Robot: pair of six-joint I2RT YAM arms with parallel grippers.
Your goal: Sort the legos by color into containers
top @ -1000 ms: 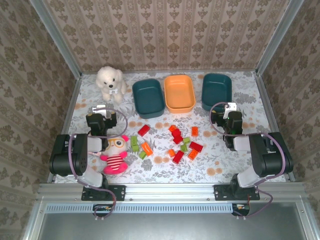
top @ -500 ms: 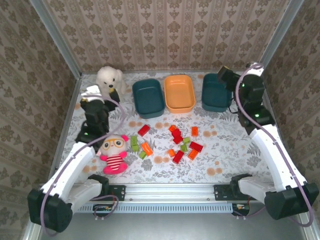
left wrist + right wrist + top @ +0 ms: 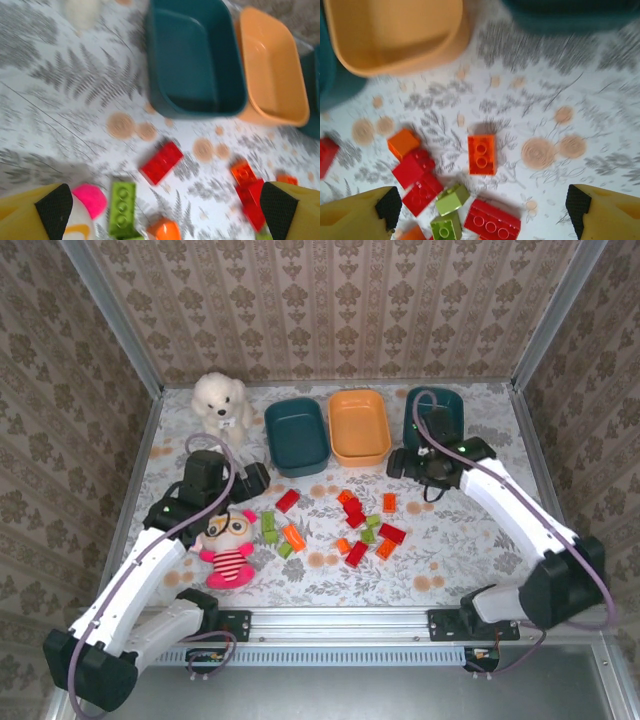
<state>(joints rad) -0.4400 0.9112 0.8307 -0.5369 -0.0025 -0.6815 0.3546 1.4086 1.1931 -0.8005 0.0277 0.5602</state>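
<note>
Red, orange and light green legos lie scattered mid-table, among them a red brick (image 3: 287, 501), a green brick (image 3: 268, 527) and an orange brick (image 3: 388, 502). Behind them stand a teal tub (image 3: 297, 435), an orange tub (image 3: 359, 427) and a second teal tub (image 3: 445, 405), all without bricks inside. My left gripper (image 3: 256, 479) hovers open left of the pile; its view has the red brick (image 3: 161, 161) and green brick (image 3: 122, 207) between the fingers (image 3: 52, 205). My right gripper (image 3: 399, 464) hangs open above the orange brick (image 3: 481, 154), with nothing between its pads (image 3: 577, 205).
A striped pink doll (image 3: 232, 548) lies at the left beside the green bricks, under my left arm. A white plush dog (image 3: 222, 405) sits at the back left. My right arm crosses the front of the right teal tub. Metal rails border the table.
Both arms unfolded from their bases, swung up high, then came down and inward; both grippers now hover over the table near the brick pile.
</note>
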